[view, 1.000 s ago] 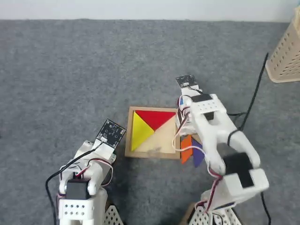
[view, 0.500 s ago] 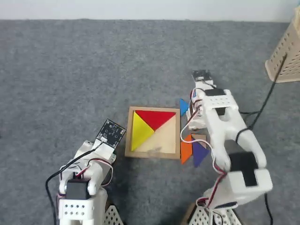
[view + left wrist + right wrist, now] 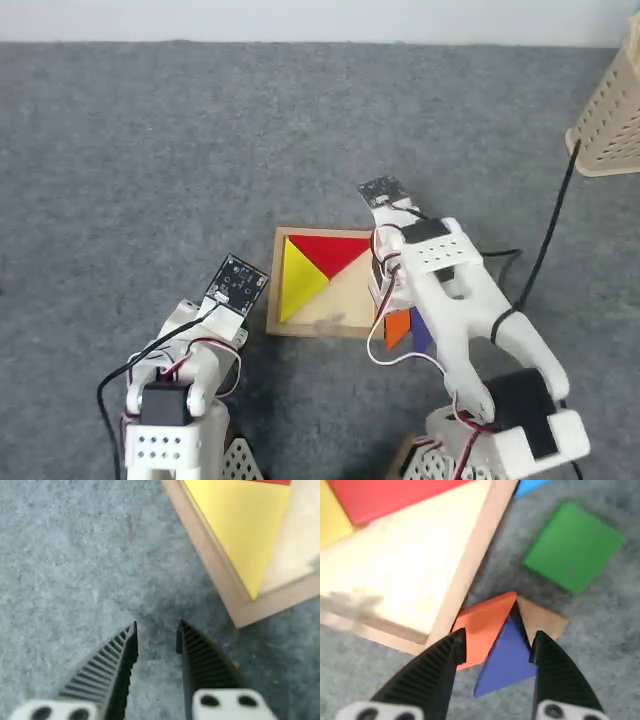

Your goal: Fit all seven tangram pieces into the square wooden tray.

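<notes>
Hovering with jaws apart, the right gripper point(image 3: 498, 637) is bracketing the orange wooden triangle point(image 3: 482, 627) and dark blue wooden triangle point(image 3: 506, 662), both lying just outside the square wooden tray point(image 3: 479, 562). The left gripper point(image 3: 156, 630), jaws slightly parted and empty, is sitting farther off, beside the tray's opposite side.

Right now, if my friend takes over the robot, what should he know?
Left gripper: open, empty, over the carpet by a tray corner.
Right gripper: open, empty, over the orange and purple pieces beside the tray.
Done: red and yellow lie in the tray.
Left: orange, purple, tan, green and blue, all on the carpet along one side of the tray.
</notes>
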Controlling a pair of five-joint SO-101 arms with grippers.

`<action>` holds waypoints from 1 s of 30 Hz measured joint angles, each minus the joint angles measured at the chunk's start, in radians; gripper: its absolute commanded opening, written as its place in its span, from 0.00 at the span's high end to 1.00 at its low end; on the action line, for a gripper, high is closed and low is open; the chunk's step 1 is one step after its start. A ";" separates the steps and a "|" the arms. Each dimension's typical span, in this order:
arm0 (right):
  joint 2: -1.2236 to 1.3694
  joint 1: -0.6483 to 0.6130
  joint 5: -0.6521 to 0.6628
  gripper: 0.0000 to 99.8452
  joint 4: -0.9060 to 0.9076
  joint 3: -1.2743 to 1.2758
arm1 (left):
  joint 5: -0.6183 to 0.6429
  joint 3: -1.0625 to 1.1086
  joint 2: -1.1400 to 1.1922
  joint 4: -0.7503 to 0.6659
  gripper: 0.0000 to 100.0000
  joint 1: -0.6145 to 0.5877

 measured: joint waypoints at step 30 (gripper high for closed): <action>-0.212 0.032 0.028 0.78 0.002 0.084 | 0.000 0.000 0.000 0.000 0.88 0.000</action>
